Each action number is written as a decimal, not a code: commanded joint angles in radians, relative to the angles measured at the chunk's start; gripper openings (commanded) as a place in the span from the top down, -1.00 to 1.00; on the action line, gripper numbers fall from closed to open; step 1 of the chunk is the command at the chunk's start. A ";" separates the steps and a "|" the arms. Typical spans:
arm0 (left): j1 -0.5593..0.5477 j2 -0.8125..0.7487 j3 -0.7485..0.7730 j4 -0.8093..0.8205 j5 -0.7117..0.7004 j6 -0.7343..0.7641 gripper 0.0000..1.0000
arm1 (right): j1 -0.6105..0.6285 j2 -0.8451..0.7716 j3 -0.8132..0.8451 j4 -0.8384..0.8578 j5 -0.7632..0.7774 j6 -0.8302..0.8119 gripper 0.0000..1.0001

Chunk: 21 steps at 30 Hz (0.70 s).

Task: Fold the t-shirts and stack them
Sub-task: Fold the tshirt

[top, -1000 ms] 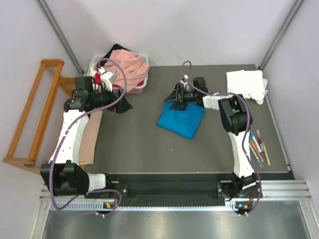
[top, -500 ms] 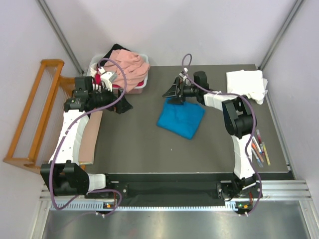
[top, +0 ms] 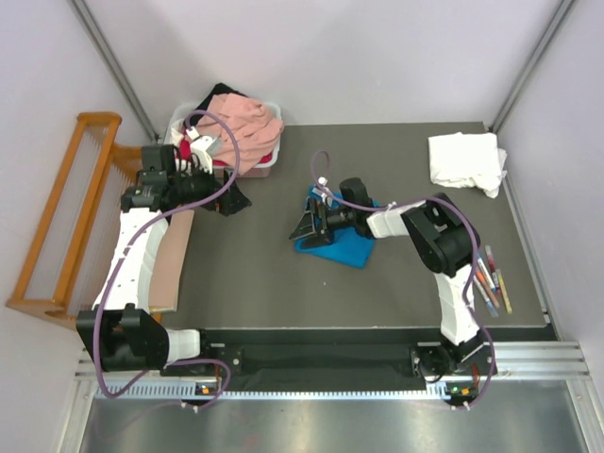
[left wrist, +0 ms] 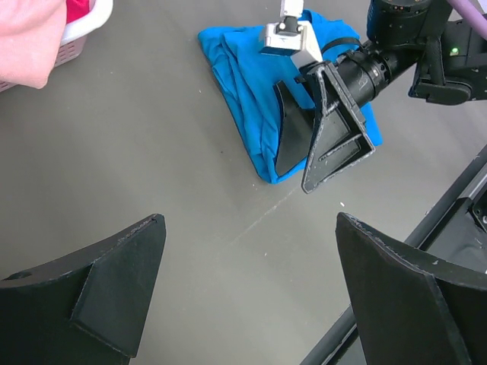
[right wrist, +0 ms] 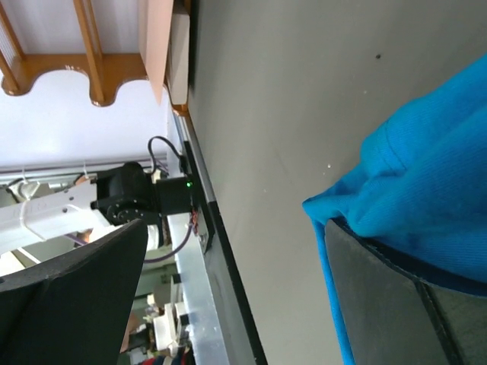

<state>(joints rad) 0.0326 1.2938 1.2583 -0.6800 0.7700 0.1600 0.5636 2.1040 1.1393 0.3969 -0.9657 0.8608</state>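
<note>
The bright blue t-shirt (top: 351, 247) lies folded mid-table; it also shows in the left wrist view (left wrist: 247, 99) and the right wrist view (right wrist: 430, 182). My right gripper (top: 304, 226) is open at the shirt's left edge, low on the table, with one finger (right wrist: 403, 304) against the blue cloth and the other finger (right wrist: 68, 304) clear of it. My left gripper (top: 234, 200) is open and empty above bare table beside the tub. A white t-shirt (top: 464, 160) lies at the back right. Salmon-pink (top: 247, 121), red and black tees fill the white tub (top: 179, 123).
A wooden slatted rack (top: 66, 212) stands off the table's left side, with a tan board (top: 172, 260) along that edge. Several pens (top: 491, 278) lie at the right edge. The tub's corner shows in the left wrist view (left wrist: 87, 26).
My right gripper has swung from the far edge of the blue shirt across it to its near-left edge. The left arm has not moved.
</note>
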 commanded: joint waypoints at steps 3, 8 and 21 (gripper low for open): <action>-0.003 -0.044 0.006 0.017 0.017 0.019 -0.96 | -0.022 0.028 0.085 -0.079 0.005 -0.087 -0.99; -0.003 -0.053 0.006 0.003 0.012 0.027 -0.96 | -0.031 -0.081 0.301 -0.444 0.064 -0.300 -0.99; -0.003 -0.062 0.004 0.008 0.011 0.024 -0.96 | -0.013 -0.415 -0.005 -0.313 0.108 -0.177 -0.99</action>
<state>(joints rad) 0.0326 1.2648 1.2579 -0.6827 0.7685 0.1677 0.5396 1.7378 1.2884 -0.0109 -0.8776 0.6300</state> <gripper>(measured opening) 0.976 0.996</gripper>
